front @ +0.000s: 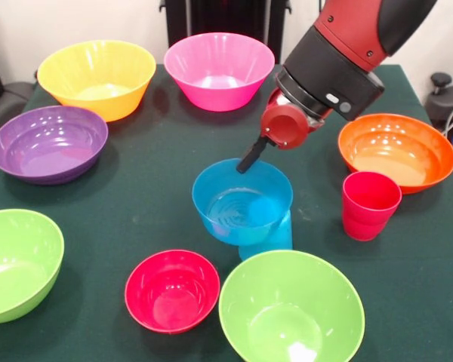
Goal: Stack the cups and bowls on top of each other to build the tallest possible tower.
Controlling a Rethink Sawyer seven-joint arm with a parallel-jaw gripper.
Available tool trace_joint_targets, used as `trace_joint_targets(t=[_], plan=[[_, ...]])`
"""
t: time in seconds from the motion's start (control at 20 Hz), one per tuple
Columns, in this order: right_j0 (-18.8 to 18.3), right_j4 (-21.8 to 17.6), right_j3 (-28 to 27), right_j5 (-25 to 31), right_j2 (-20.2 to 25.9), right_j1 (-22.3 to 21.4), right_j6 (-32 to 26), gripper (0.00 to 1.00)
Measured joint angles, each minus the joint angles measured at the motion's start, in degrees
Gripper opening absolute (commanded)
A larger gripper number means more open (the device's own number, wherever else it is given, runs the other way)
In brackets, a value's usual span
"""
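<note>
Front view: blue bowl [242, 202] tilted above light blue cup [268, 240], mid-table. At its far rim, gripper [251, 158], one dark finger visible, grasp impossible to tell. Right of it, red-pink cup [370, 204] upright; nearer, red bowl [172, 290] and lime bowl [291, 308].

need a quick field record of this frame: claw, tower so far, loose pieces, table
claw: one dark finger reaches the far rim of the blue bowl; open or shut cannot be told
tower: blue bowl is above the light blue cup, tilted toward the camera; held or resting cannot be told
red cup: upright, alone, in front of the orange bowl
small red bowl: loose, near edge
green bowls: one near centre, one at left edge
far row: yellow bowl, pink bowl
purple bowl: left side
table: dark green cloth
</note>
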Motion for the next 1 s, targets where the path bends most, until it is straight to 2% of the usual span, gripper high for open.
trace_joint_targets(t=[0.3,0.55,1.0], plan=[[-0.69,0.00,-2.20,1.11,-0.29,0.23,0.00,0.00],[-0.75,0.01,-3.41,4.55,-0.76,0.25,0.00,0.00],[-0.34,0.00,-3.42,4.87,-0.74,0.05,0.00,0.00]])
